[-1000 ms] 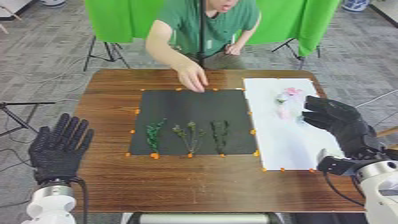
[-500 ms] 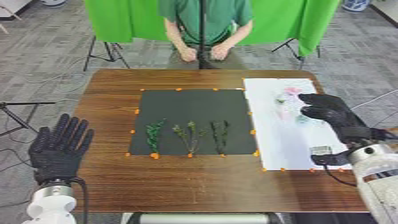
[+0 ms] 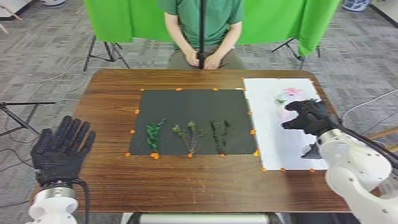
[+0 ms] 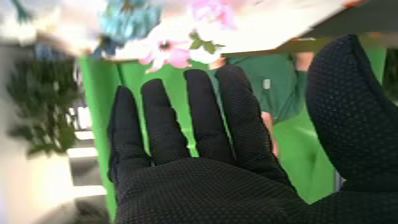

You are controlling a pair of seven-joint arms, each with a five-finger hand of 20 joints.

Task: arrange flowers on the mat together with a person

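My right hand (image 3: 308,117) is over the white sheet (image 3: 280,145), beside the pink flowers (image 3: 291,92) at its far end. In the right wrist view the right hand (image 4: 209,185) has straight fingers and the thumb apart, holding nothing; pink flowers (image 4: 166,49) and a blue flower (image 4: 129,20) are beyond the fingertips. The left hand (image 3: 60,152) is held up, open, at the table's left side. On the dark mat (image 3: 191,102), a leafy green stem (image 3: 153,136), a branching sprig (image 3: 190,137) and a darker stem (image 3: 219,136) are side by side.
The brown table (image 3: 178,185) has orange markers along the mat and the white sheet. A black pole stands at the far edge, in front of a seated person.
The person's arm has drawn back from above the mat. My right hand has moved inward over the white sheet, its forearm swinging round. The left hand has hardly moved.
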